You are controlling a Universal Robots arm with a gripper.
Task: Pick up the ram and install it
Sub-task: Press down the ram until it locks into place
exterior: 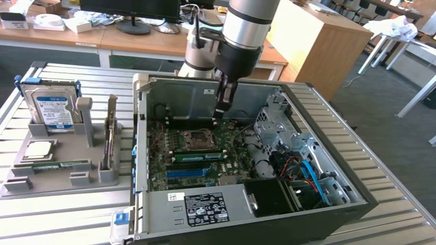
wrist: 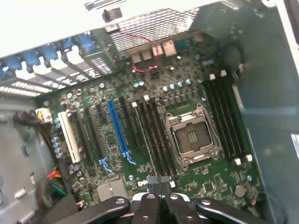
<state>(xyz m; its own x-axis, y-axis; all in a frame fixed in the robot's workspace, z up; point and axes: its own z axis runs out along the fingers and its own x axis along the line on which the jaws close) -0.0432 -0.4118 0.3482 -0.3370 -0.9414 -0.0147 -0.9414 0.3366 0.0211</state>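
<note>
At the near left, the ram stands on edge in the grey tray (another green stick sits in a motherboard slot). Farther right, inside the open computer case, the gripper hangs above the motherboard, fingers pressed together, holding nothing.

**Count of parts on the slatted bench**

One open black-and-grey computer case. One blue-labelled boxy hard drive. Two green circuit-board sticks: one in the grey holder, one in a motherboard slot. One square silver processor chip.
</note>
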